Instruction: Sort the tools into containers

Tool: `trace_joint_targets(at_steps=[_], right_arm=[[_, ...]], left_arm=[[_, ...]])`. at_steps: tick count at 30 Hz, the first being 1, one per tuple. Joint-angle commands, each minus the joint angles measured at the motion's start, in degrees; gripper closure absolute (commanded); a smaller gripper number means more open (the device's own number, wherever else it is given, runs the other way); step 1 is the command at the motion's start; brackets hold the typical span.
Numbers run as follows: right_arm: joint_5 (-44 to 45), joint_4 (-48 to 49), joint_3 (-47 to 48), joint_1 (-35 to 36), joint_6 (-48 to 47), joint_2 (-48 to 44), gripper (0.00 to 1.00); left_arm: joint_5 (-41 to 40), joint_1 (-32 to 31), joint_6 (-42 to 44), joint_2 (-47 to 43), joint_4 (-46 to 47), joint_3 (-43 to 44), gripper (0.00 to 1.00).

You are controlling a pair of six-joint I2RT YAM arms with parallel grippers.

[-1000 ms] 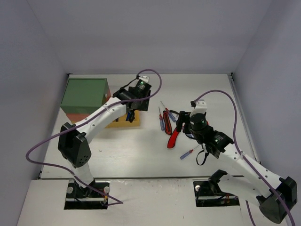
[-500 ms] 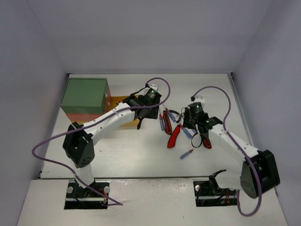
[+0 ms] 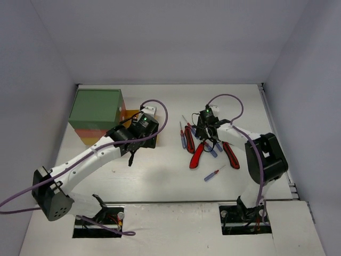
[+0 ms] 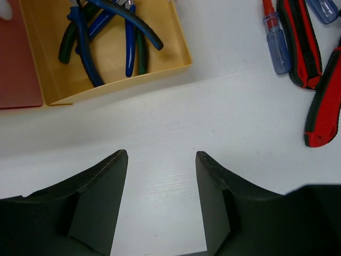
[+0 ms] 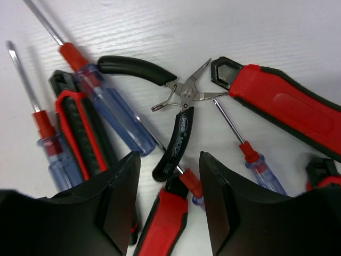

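The cabinet of containers has a green top (image 3: 97, 105) and stands at the back left. Its yellow drawer (image 4: 120, 86) is pulled out, and blue- and green-handled pliers (image 4: 85, 50) lie inside. My left gripper (image 4: 161, 157) is open over bare table just in front of that drawer, with nothing between its fingers. My right gripper (image 5: 169, 160) hangs open low over the tool pile. Between its fingers are a red-and-black utility knife's tip (image 5: 165, 218) and a screwdriver handle end (image 5: 193, 185). Black-handled pliers (image 5: 178, 125) lie just beyond, among blue-and-red screwdrivers (image 5: 109, 112) and another utility knife (image 5: 285, 106).
One small screwdriver (image 3: 213, 174) lies alone nearer the arm bases. A red knife (image 3: 230, 154) sits on the pile's right side. The orange-red drawer front (image 4: 18, 64) adjoins the yellow one. Pale walls enclose the table on three sides, and purple cables loop over both arms.
My left gripper has drawn back from over the yellow drawer to the table in front of it. My right gripper has moved down onto the tool pile.
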Motion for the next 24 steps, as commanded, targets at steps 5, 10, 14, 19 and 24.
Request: trace_joint_targets(at_steps=[5, 10, 14, 19, 24], right_arm=[[2.2, 1.1, 3.0, -0.5, 3.7, 3.7, 0.60], [3.0, 1.1, 2.2, -0.6, 3.8, 3.3, 0.73], [4.2, 1.1, 1.6, -0.7, 3.0, 2.0, 0.88], [5.3, 1.1, 0.8, -0.7, 2.7, -1.7, 1.00], [6.2, 1.1, 0.0, -0.6, 2.4, -7.2, 1.00]], left_arm=[[-2.1, 1.2, 2.4, -7.5, -0.6, -2.3, 0.50], [-2.1, 1.8, 3.4, -8.3, -0.7, -2.1, 0.49], [-1.8, 2.0, 4.1, -7.4, -0.6, -1.3, 0.49], [-1.5, 2.1, 4.9, -6.1, -0.6, 0.3, 0.50], [-2.1, 2.8, 6.6, -5.0, -0.7, 2.7, 0.50]])
